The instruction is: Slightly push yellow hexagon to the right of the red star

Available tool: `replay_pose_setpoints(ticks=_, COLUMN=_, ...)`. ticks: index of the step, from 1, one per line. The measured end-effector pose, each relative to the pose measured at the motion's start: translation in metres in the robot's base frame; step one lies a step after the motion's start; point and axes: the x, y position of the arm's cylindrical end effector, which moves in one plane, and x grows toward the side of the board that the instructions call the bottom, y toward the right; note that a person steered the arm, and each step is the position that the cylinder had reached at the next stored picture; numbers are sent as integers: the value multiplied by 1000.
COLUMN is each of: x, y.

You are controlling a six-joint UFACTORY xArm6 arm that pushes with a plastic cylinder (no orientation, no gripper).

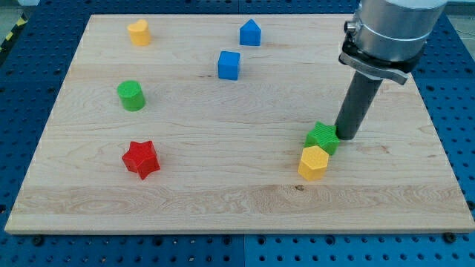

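Observation:
The yellow hexagon (313, 162) lies on the wooden board at the lower right of the view. A green star-shaped block (322, 137) touches it on its upper right side. The red star (140, 159) lies far off at the lower left of the view. My tip (346, 136) rests on the board just right of the green star, touching or nearly touching it, and above and to the right of the yellow hexagon.
A green cylinder (131, 96) stands at the left. A yellow block (139, 33) is at the top left. A blue cube (228, 64) and a blue house-shaped block (250, 33) are at the top middle. The board's edge (237, 228) runs along the view's bottom.

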Motion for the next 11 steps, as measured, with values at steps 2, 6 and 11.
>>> replay_pose_setpoints(ticks=2, x=46, y=23)
replay_pose_setpoints(ticks=6, x=0, y=-51)
replay_pose_setpoints(ticks=11, x=-2, y=-93)
